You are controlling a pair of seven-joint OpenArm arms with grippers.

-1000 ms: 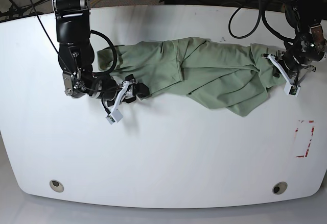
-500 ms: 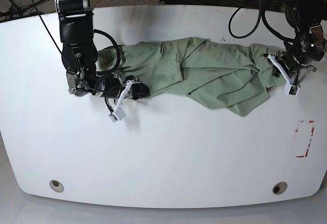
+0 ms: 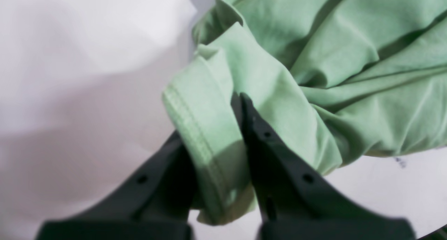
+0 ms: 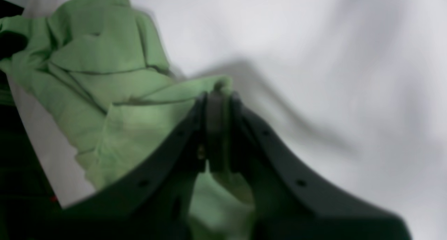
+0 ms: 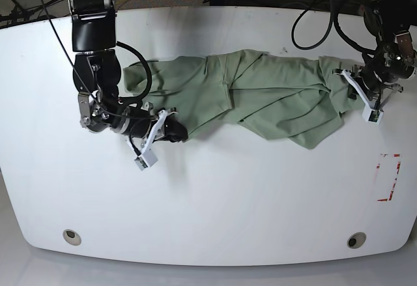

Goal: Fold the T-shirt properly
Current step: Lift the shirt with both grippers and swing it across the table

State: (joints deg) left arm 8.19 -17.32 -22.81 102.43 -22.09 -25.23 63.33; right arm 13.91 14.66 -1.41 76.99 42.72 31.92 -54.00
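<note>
The pale green T-shirt (image 5: pixel 273 90) lies crumpled in a long band across the back half of the white table (image 5: pixel 228 195). In the base view my right gripper (image 5: pixel 174 129) is at the shirt's lower left edge. The right wrist view shows that gripper (image 4: pixel 218 97) shut on a thin fold of the shirt (image 4: pixel 104 79). At the shirt's right end is my left gripper (image 5: pixel 352 90). In the left wrist view it (image 3: pixel 213 128) is shut on a stitched hem of the shirt (image 3: pixel 349 41). No collar or placket shows.
A red-outlined rectangle (image 5: pixel 388 176) is marked near the table's right edge. Two round holes (image 5: pixel 72 236) (image 5: pixel 356 240) sit near the front corners. Black cables (image 5: pixel 313 25) hang over the back right, behind the shirt.
My right gripper has closed on the shirt's lower left edge and shifted a little toward the table's front, taking the cloth with it. The left gripper has not moved.
</note>
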